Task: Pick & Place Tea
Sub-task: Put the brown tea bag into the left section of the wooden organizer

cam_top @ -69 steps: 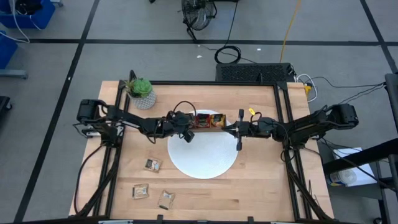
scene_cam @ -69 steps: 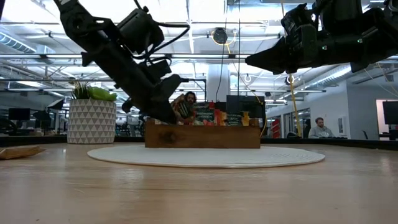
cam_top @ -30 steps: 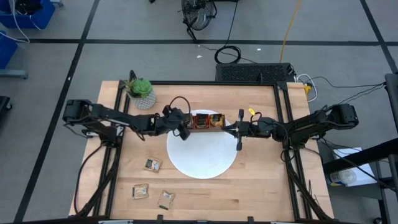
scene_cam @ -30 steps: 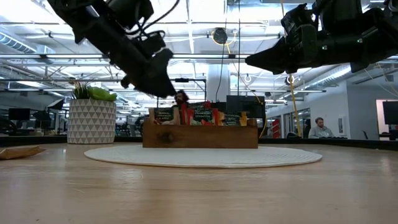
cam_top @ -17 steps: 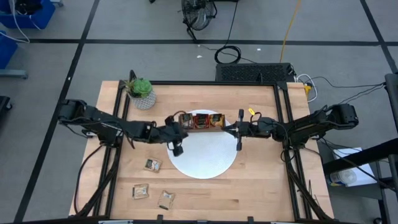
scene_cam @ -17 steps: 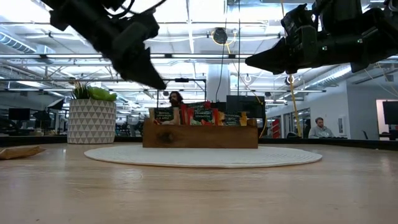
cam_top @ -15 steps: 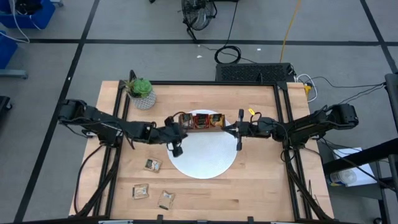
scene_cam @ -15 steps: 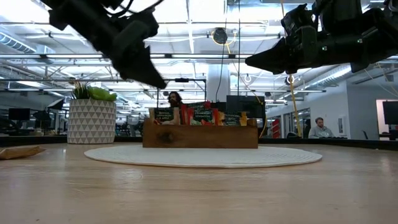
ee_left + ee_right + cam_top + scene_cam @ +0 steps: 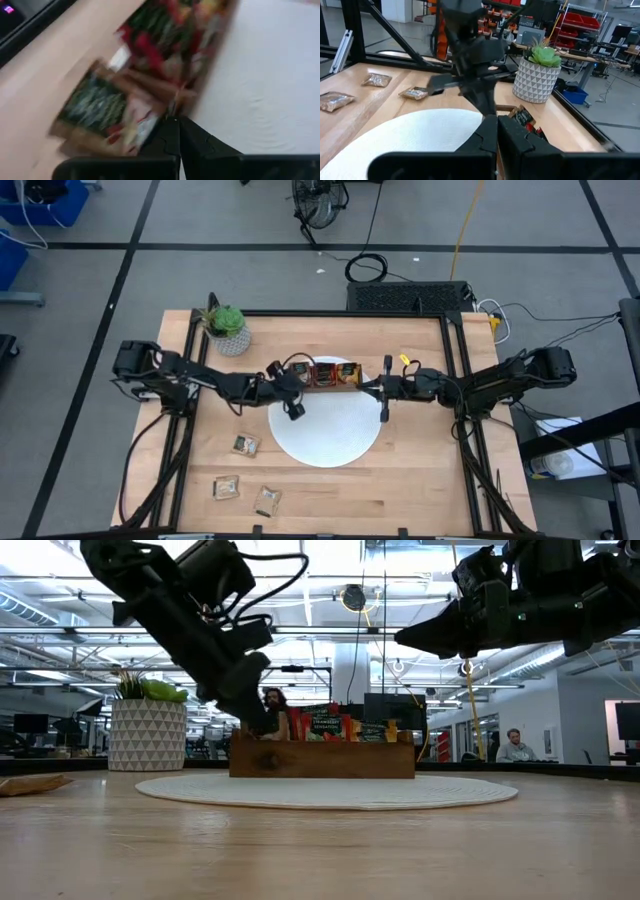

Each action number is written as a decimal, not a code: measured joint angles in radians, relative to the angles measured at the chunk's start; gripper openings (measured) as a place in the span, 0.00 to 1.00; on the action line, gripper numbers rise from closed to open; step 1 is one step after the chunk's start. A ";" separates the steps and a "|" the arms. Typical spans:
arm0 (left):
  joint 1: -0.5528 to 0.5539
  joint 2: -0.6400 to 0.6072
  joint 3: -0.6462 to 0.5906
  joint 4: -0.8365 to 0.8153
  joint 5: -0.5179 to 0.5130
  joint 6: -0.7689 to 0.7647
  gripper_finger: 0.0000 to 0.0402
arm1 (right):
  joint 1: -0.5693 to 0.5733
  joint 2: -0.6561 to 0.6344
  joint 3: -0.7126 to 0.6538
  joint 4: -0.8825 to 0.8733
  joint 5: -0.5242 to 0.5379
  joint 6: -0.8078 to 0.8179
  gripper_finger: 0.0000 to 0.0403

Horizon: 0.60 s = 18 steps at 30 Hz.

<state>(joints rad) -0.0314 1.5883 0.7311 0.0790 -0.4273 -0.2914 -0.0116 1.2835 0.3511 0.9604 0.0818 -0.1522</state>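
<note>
A brown wooden tray (image 9: 330, 375) stands on the far part of a big round white plate (image 9: 325, 432). Tea sachets (image 9: 325, 723) with red and dark labels stand upright in the tray. Three more pale sachets (image 9: 245, 445) lie flat on the table at the near left. My left gripper (image 9: 298, 394) is shut and low at the tray's left end; its wrist view shows the tips (image 9: 176, 122) close to the tray (image 9: 150, 85). My right gripper (image 9: 368, 387) is shut and empty, held high (image 9: 400, 640) just right of the tray. My left gripper's shut fingertips (image 9: 263, 726) stand at the near side of the tray's left end, slanting down from the table's left. I cannot tell whether they touch the tray or a sachet.
A potted green plant (image 9: 228, 328) in a white patterned pot stands at the far left of the table. The other loose sachets (image 9: 228, 488) (image 9: 267, 500) lie near the table's front edge. Black frame rails run along both sides of the table.
My left gripper went toward the table's near edge over the plate's left rim, then came back toward the tray's left end and has gone down, so it now stands about as high as at first beside the tray. The tray and the right arm have stayed in place.
</note>
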 joint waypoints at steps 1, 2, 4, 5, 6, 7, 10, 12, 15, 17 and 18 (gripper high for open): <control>0.007 0.000 -0.002 -0.004 -0.014 0.000 0.01 | 0.000 0.000 0.000 0.001 0.000 0.001 0.00; 0.014 0.000 -0.002 -0.003 -0.026 0.000 0.01 | 0.000 0.000 0.000 0.001 0.000 0.001 0.00; 0.028 0.000 -0.002 0.003 -0.035 0.000 0.01 | 0.000 0.000 0.000 0.000 0.000 0.001 0.00; 0.034 0.000 -0.002 0.006 -0.037 0.000 0.01 | 0.000 0.000 0.000 0.000 0.000 0.001 0.00; 0.040 0.000 -0.002 0.008 -0.040 0.000 0.01 | 0.000 0.000 0.000 0.000 0.000 0.001 0.00; 0.047 0.000 -0.002 0.006 -0.044 0.000 0.01 | 0.000 0.000 0.000 0.000 0.000 0.001 0.00; 0.066 0.000 -0.002 0.002 -0.024 0.000 0.02 | 0.000 0.000 0.000 -0.001 0.000 0.000 0.00; 0.080 0.000 -0.002 -0.007 0.043 0.012 0.02 | 0.000 0.000 0.000 -0.001 0.000 0.000 0.00; 0.097 0.000 0.029 -0.077 0.141 0.021 0.01 | 0.000 0.000 0.000 -0.001 0.000 -0.001 0.00; 0.103 0.010 0.064 -0.141 0.154 0.023 0.01 | 0.000 0.000 0.000 -0.002 0.000 -0.002 0.00; 0.106 0.014 0.080 -0.171 0.154 0.028 0.01 | 0.000 0.000 0.000 -0.002 0.000 -0.002 0.00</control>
<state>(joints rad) 0.0745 1.6027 0.8106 -0.0920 -0.2733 -0.2639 -0.0116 1.2831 0.3511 0.9588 0.0822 -0.1539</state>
